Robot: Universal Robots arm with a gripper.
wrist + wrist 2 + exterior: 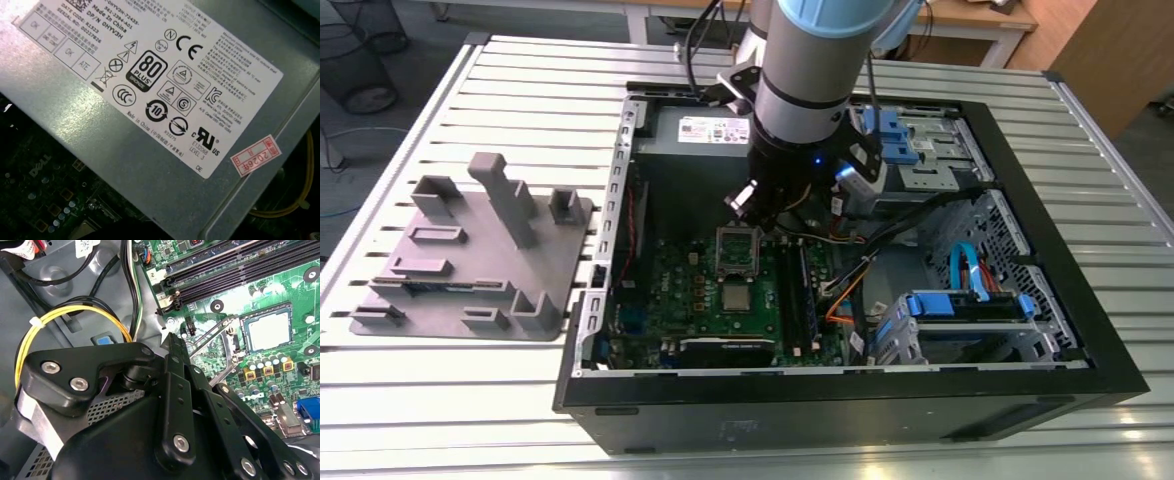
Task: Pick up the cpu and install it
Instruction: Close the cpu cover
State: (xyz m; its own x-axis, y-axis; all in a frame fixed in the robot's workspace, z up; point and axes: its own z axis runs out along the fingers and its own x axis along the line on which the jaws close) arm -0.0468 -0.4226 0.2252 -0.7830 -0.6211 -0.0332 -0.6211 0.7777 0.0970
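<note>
The cpu [738, 297] is a small silver-grey square lying flat in its socket on the green motherboard [707, 290] inside the open computer case. In the second wrist view the cpu [268, 329] sits in the socket with the hollow metal socket frame [220, 342] swung up beside it. My gripper [754, 203] hangs on the arm just above the raised frame [738, 248], between the cpu and the grey power-supply box [700, 130]. The gripper's black linkage [175, 405] blocks much of the second wrist view. Nothing is seen held in it.
A matte grey plastic tray [467, 260] with upright blocks lies on the slatted table at the exterior view's left. The power-supply box [150, 125] is close under the first wrist camera. Memory slots [240, 265], yellow cables [75, 312] and blue drive brackets [967, 305] crowd the case.
</note>
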